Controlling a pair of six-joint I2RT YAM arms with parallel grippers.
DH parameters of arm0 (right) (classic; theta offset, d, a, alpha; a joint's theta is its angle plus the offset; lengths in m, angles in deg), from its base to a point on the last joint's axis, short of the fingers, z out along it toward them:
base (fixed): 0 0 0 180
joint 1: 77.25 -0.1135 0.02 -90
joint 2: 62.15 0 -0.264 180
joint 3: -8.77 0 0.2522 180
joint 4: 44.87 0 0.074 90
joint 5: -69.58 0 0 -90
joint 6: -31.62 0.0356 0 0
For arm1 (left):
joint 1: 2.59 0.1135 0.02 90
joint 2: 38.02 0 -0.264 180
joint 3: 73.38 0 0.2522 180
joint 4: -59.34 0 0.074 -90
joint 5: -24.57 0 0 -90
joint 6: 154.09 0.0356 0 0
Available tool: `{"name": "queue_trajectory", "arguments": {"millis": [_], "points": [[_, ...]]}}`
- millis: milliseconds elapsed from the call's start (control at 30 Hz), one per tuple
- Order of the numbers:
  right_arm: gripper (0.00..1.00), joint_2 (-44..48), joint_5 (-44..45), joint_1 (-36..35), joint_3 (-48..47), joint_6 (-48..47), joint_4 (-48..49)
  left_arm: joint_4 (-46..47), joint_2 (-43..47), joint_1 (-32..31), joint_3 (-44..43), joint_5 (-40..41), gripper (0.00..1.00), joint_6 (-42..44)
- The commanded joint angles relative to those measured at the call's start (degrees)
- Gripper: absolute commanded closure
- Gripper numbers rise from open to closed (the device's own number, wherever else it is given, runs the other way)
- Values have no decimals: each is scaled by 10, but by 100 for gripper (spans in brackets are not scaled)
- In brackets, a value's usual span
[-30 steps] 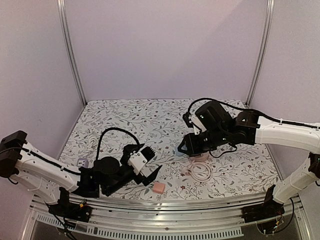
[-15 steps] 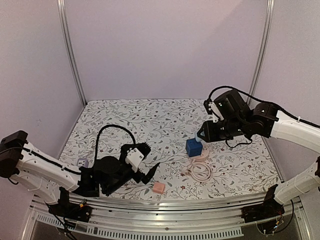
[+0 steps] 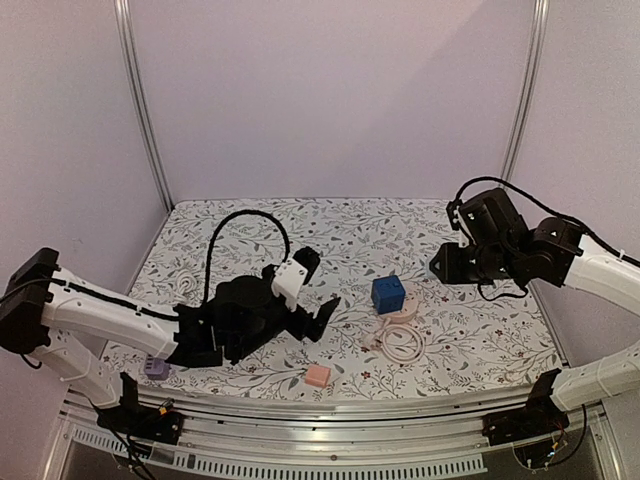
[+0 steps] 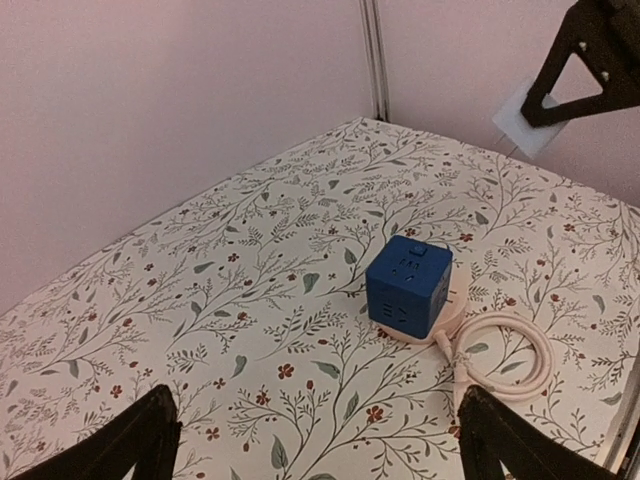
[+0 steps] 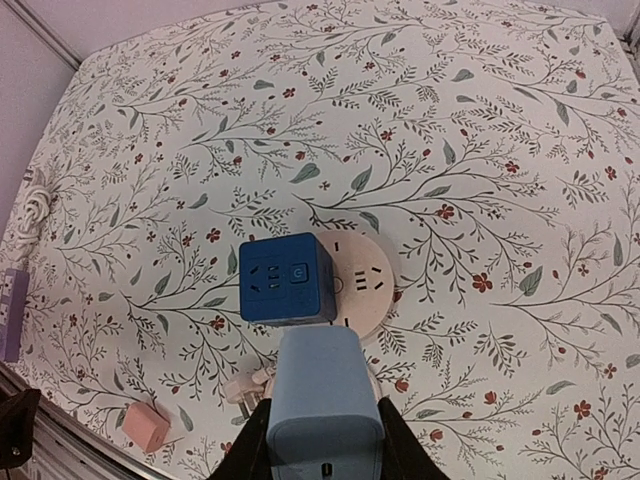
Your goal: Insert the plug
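A dark blue socket cube (image 3: 388, 294) stands on a round cream power strip (image 3: 402, 312) right of the table's middle; its cream cable (image 3: 403, 345) coils in front. My right gripper (image 3: 446, 266) hovers above and to the right of them. In the right wrist view it (image 5: 322, 440) is shut on a light blue plug adapter (image 5: 322, 400), held above the table just short of the cube (image 5: 287, 278) and the strip (image 5: 365, 283). My left gripper (image 3: 318, 292) is open and empty, left of the cube. The left wrist view shows its fingertips (image 4: 140, 440) wide apart, the cube (image 4: 407, 288) ahead.
A small pink cube (image 3: 318, 376) lies near the front edge, also in the right wrist view (image 5: 148, 425). A white plug (image 5: 245, 390) ends the coiled cable. A purple item (image 3: 156, 368) sits front left. A white cord (image 3: 187, 285) lies by the left wall.
My right gripper has drawn back up and to the right from over the cube, uncovering it. My left arm has shifted slightly right, still partly covering the purple item.
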Motion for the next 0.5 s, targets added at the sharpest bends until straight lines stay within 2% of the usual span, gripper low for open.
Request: {"name": "queue_trajectory", "arguments": {"millis": [0,267,467], "points": [[100,27,20,5,19,14,-7,-110,-36,12,-72,-13,4,-63],[100,57,12,4,39,20,0,-156,-46,17,-94,18,10,-58],[100,60,12,4,48,16,5,-157,-71,20,-102,3,13,-73]]}}
